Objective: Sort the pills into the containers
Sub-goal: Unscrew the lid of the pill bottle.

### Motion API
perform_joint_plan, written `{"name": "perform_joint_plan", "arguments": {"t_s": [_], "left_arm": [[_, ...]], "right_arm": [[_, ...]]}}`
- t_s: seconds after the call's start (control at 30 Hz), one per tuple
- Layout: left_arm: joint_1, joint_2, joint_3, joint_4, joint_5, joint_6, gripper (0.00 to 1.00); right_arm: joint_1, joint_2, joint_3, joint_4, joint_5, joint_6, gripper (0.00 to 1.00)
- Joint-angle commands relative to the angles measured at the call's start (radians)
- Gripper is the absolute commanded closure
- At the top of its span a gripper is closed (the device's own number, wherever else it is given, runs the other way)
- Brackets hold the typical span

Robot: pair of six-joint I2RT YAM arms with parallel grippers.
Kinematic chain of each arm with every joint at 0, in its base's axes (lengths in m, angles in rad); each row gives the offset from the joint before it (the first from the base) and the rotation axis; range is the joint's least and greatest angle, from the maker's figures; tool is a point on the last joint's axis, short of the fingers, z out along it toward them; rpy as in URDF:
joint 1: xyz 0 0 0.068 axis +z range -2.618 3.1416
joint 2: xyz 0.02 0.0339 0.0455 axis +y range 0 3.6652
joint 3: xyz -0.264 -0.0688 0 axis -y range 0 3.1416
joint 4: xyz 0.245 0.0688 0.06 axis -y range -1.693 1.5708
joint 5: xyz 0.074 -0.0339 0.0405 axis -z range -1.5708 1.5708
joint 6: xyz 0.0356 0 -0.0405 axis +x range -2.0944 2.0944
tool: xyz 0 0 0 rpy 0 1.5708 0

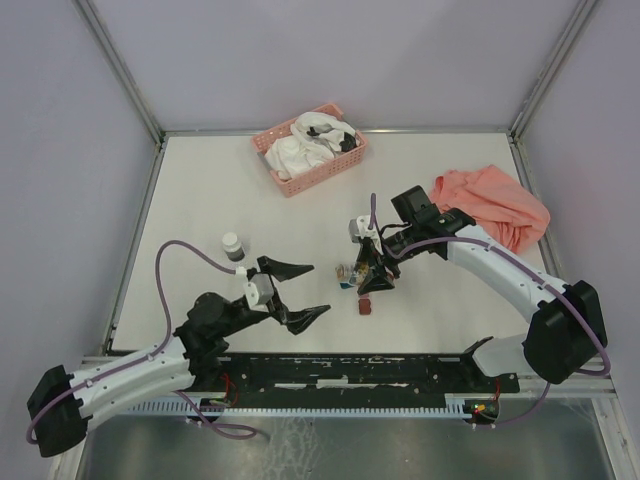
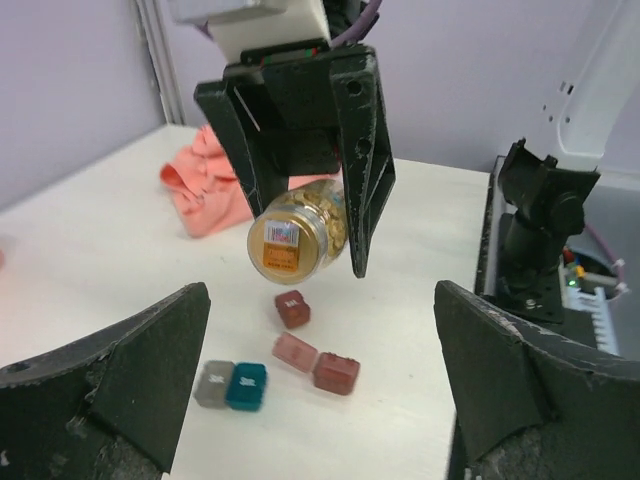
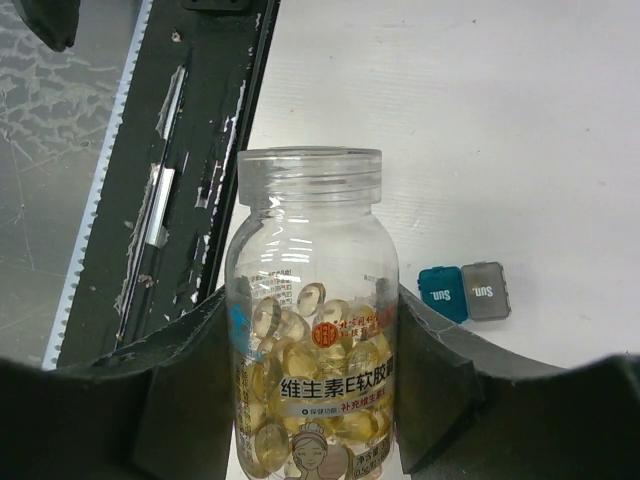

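Observation:
My right gripper (image 1: 372, 272) is shut on a clear jar (image 3: 310, 300) of amber pills (image 3: 300, 365); the jar's mouth has a clear cap. In the left wrist view the jar (image 2: 300, 235) hangs tilted above the containers, its labelled cap end facing the camera. Under it sit a shut dark red box (image 2: 292, 308), a dark red box with its lid open (image 2: 336, 372), and a grey box (image 2: 213, 382) joined to a teal one (image 2: 246, 385). The right wrist view shows the teal (image 3: 441, 293) and grey (image 3: 486, 290) boxes beside the jar. My left gripper (image 1: 295, 291) stands open and empty, left of the boxes.
A pink basket (image 1: 341, 165) of white cloth stands at the back. A salmon cloth (image 1: 495, 205) lies at the right. A small white-topped item (image 1: 232, 244) stands left of my left gripper. The black rail (image 1: 360, 375) runs along the near edge.

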Motion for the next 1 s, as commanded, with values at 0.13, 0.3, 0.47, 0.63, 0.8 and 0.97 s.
{"name": "perform_joint_plan", "arguments": {"t_s": [0.13, 0.3, 0.47, 0.63, 0.8, 0.97], "left_arm": [[0.046, 0.124, 0.125, 0.045, 0.252, 0.295, 0.01], [0.076, 0.221, 0.186, 0.055, 0.303, 0.251, 0.01], [0.104, 0.254, 0.200, 0.080, 0.343, 0.234, 0.01], [0.112, 0.271, 0.203, 0.080, 0.348, 0.265, 0.00], [0.113, 0.297, 0.218, 0.060, 0.358, 0.317, 0.02], [0.115, 0.327, 0.227, 0.062, 0.358, 0.344, 0.02]], "right_arm": [[0.000, 0.004, 0.050, -0.012, -0.038, -0.050, 0.98], [0.000, -0.002, 0.050, -0.015, -0.038, -0.052, 0.98], [-0.001, -0.002, 0.051, -0.022, -0.041, -0.060, 0.98], [0.001, -0.001, 0.053, -0.026, -0.041, -0.064, 0.98], [0.001, 0.000, 0.054, -0.028, -0.042, -0.064, 0.98], [0.000, 0.004, 0.055, -0.027, -0.041, -0.063, 0.98]]}}
